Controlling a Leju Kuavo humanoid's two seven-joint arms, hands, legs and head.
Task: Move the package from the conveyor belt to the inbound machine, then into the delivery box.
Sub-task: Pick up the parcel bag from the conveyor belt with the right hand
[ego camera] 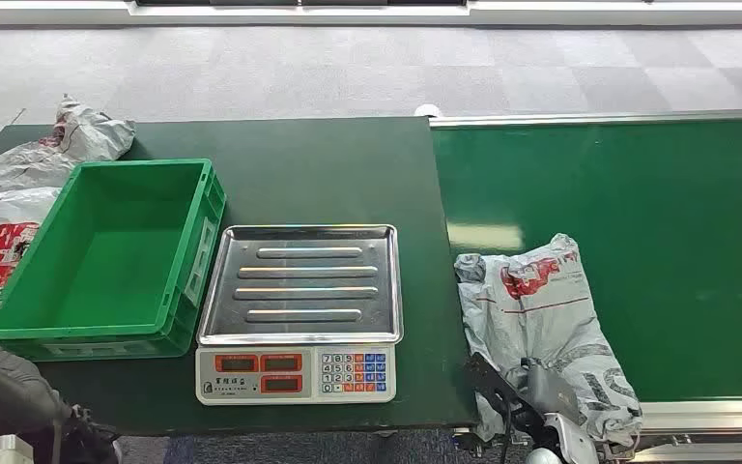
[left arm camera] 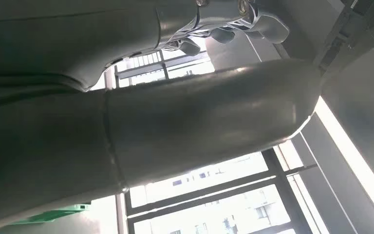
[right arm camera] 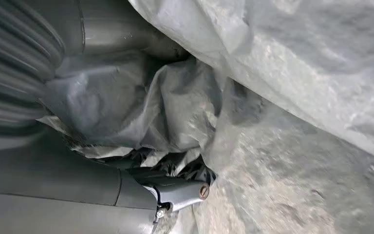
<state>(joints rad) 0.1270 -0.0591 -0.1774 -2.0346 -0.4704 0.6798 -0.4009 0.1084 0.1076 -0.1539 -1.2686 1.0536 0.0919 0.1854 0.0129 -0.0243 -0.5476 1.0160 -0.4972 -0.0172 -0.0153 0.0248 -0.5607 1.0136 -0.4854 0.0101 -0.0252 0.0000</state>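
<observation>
From the head view, you have the package (ego camera: 541, 324), a crumpled grey bag with red print, lying on the green conveyor belt (ego camera: 676, 242) at its near left corner, just beside the desk (ego camera: 319, 164). Your right hand (ego camera: 531, 396) sits at the package's near edge, touching it. The scale (ego camera: 299, 309) with its steel tray stands bare on the desk, and the green box (ego camera: 106, 256) to its left holds nothing. More grey bags (ego camera: 19, 184) lie past the box.

The left wrist view looks up at windows and the robot's own arm; you cannot tell from it how the left hand is set.

In the right wrist view, the fingers (right arm camera: 175, 187) are bunched into the package film (right arm camera: 185, 112), so the right hand appears to be gripping it.

You are at step 1, the pickup. Next you need a clean lift and a carry left onto the scale tray.
</observation>
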